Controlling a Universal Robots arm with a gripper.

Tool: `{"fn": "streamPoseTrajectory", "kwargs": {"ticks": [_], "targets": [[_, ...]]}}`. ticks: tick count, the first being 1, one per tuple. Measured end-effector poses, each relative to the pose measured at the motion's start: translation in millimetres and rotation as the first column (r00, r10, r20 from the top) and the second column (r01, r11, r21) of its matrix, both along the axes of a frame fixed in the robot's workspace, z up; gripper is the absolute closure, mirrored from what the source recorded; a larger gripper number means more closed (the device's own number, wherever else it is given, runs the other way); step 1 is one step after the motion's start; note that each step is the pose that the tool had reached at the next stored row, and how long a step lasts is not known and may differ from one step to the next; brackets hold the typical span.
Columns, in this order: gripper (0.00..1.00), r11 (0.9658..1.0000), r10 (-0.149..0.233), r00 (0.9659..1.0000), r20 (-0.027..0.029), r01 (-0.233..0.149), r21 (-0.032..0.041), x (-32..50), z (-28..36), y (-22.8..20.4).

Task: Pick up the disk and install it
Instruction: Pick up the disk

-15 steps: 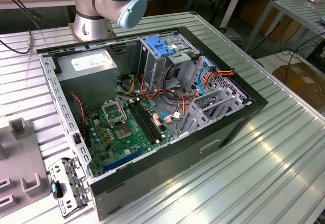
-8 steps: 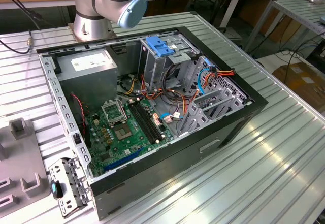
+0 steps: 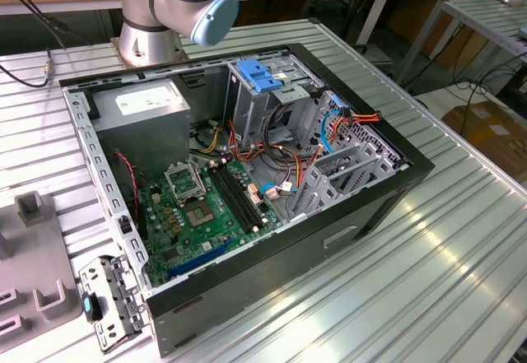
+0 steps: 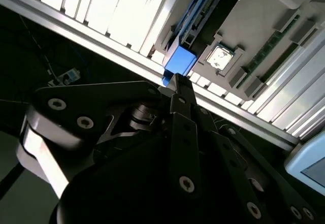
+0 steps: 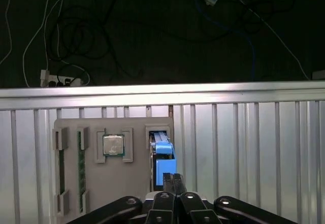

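Claw — my fingers are drawn fully together, with nothing visible between them in both wrist views.
Disk — stands on edge in a slot of the grey holder tray. Its blue carrier is just ahead of my fingertips, so close I cannot tell whether they touch.
Processor chip — same tray, off to one side of the claw.
Tray rests on the ribbed tabletop.

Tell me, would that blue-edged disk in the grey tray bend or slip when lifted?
The disk looks rigid, so it probably won't flex. Standing on edge in a slot of the grey tray, it could tip once freed. Its smooth blue carrier may slip.
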State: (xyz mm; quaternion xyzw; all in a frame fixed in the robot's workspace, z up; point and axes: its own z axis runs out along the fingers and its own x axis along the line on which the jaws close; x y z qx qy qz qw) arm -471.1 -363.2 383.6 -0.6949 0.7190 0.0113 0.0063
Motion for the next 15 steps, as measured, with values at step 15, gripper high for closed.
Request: {"fn": "streamPoseTrajectory", "kwargs": {"ticks": [15], "targets": [[0.89,0.9796,0.201,0.9796,0.0128,-0.201,-0.0029,0.0,-2.9,0.0]]}}
